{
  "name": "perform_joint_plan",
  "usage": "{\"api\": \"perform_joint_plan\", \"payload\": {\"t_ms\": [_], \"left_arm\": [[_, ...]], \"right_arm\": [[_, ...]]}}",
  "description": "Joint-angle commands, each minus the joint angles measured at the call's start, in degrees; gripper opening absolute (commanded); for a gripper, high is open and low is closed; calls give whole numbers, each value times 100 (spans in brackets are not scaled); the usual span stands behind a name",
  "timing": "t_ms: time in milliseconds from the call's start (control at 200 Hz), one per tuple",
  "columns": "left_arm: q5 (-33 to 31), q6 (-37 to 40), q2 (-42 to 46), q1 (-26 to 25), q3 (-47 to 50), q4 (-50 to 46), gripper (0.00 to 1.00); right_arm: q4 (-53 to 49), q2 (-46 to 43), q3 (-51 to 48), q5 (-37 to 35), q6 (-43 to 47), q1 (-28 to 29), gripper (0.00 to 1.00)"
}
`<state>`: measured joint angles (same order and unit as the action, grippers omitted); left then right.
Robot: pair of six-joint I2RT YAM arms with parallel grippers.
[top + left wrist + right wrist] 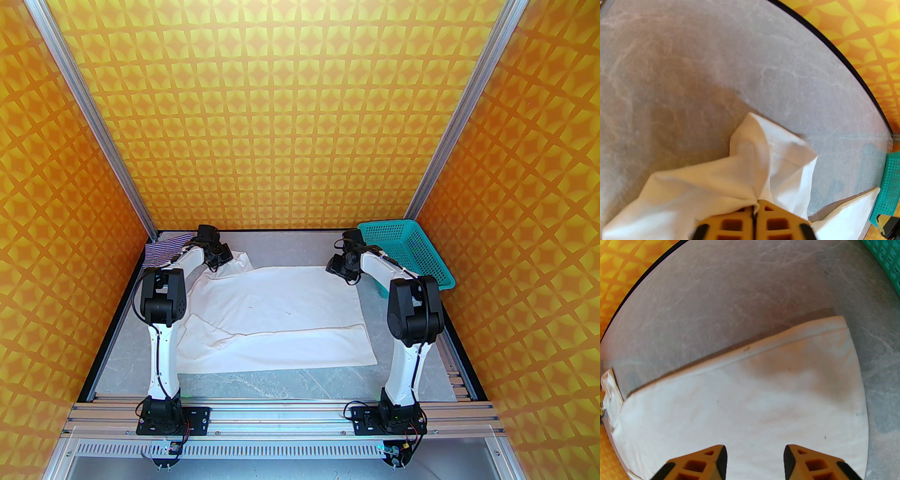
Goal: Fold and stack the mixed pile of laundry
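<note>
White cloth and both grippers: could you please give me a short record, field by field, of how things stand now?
white cloth: spread on the table, wrinkled at its left side
left gripper: shut on the white cloth's far left corner
right gripper: open, over the white cloth's far right part, holding nothing
striped garment: at the table's far left corner
teal basket: at the table's far right corner
</note>
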<state>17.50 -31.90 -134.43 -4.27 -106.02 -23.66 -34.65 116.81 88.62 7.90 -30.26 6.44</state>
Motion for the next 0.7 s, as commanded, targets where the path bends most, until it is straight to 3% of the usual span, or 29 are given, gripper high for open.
{"api": "perform_joint_plan", "payload": {"t_ms": [0, 245, 405, 695], "left_arm": [[116, -235, 252, 65, 316, 796, 0], [506, -792, 727, 380, 989, 2112, 0], [841, -1102, 839, 515, 1237, 2608, 0], [975, -996, 791, 532, 1128, 2463, 0]], "right_arm": [[80, 200, 250, -141, -439, -108, 45], [-335, 732, 950, -935, -224, -116, 46], [-588, 1186, 1560, -1031, -355, -195, 48], [-1177, 2097, 2657, -1017, -591, -224, 46]]}}
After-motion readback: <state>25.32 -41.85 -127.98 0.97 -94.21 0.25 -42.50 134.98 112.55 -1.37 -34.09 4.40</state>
